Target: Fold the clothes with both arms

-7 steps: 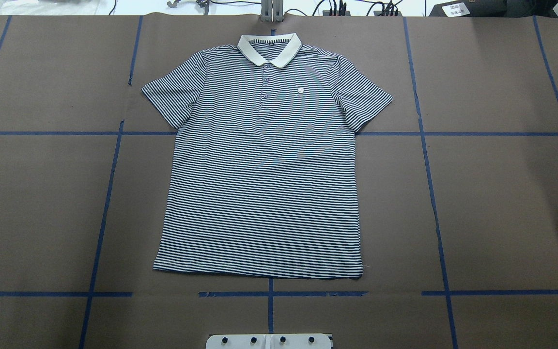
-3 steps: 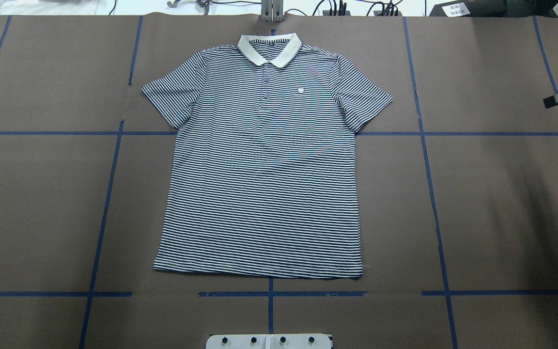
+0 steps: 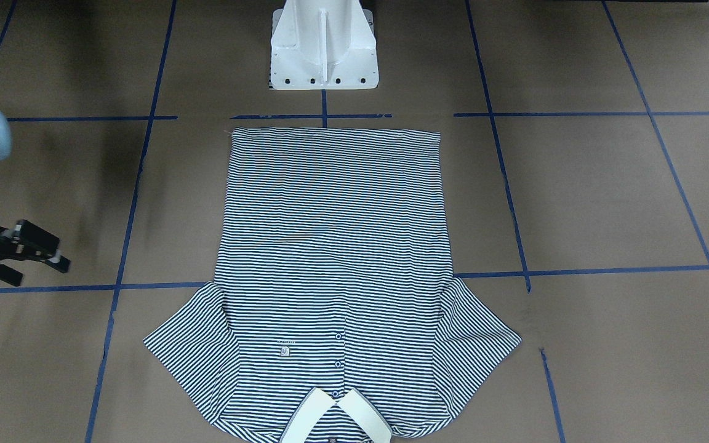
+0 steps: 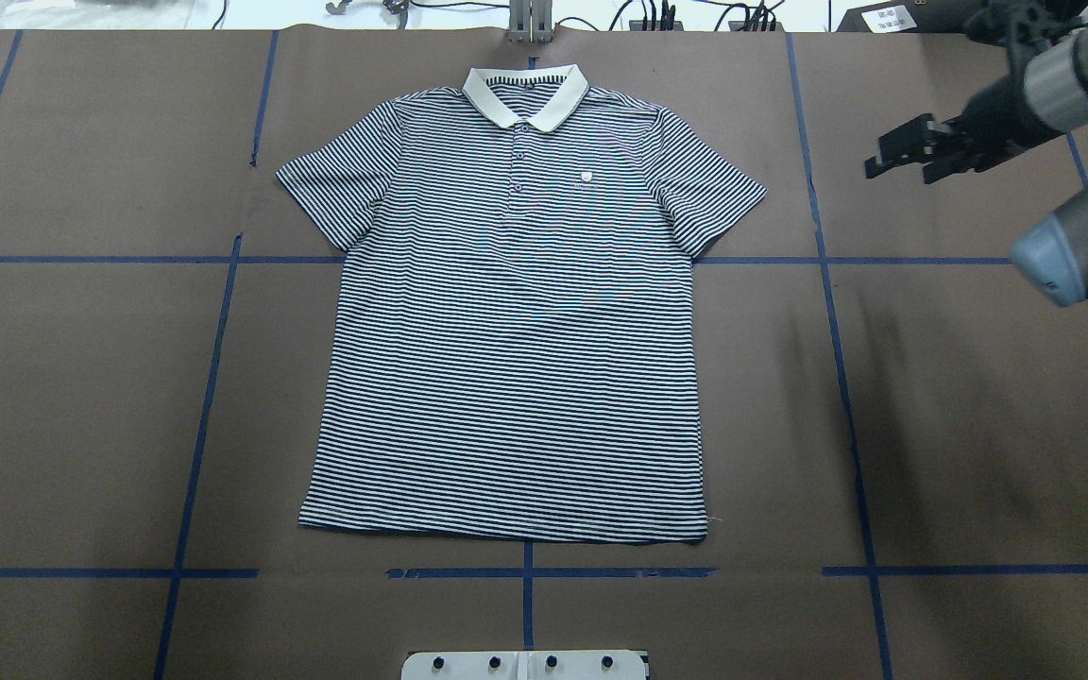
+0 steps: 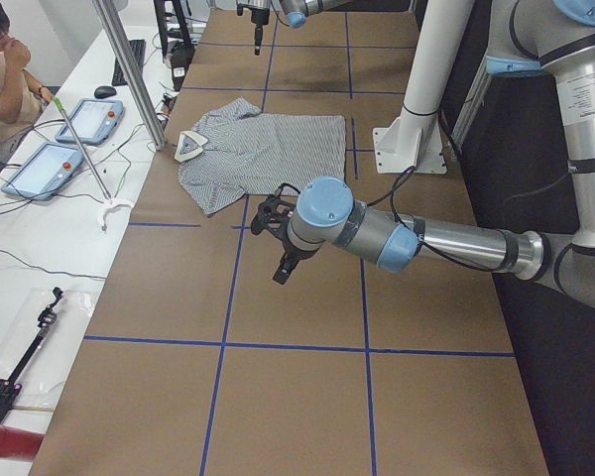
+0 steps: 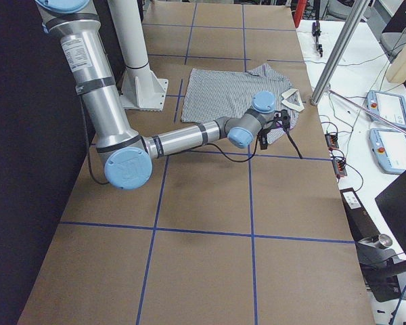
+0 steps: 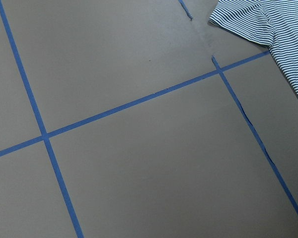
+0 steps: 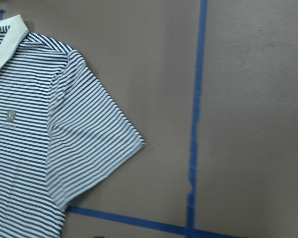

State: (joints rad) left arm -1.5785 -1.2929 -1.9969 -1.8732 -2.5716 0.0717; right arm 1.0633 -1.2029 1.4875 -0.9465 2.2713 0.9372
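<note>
Shirt [image 3: 333, 246] lies flat and face up on the bench [image 3: 607, 197] in the front view, the right gripper [image 3: 40, 274] off to its side with fingers [image 3: 53, 258] wide, holding nothing. Overhead, that gripper hangs beside one sleeve [image 4: 709, 194], apart from it. From the left end, the left gripper [image 5: 283, 253] hovers short of the shirt; its fingers' state I cannot tell.

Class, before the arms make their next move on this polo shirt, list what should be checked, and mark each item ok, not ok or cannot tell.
1. Polo shirt lies flat, front up: ok.
2. Sleeves spread out, not folded: ok.
3. Right gripper open and empty: ok.
4. Left gripper open: cannot tell.
5. Grippers at the shirt's edges, ready to grasp: not ok; both hang apart from it.
</note>
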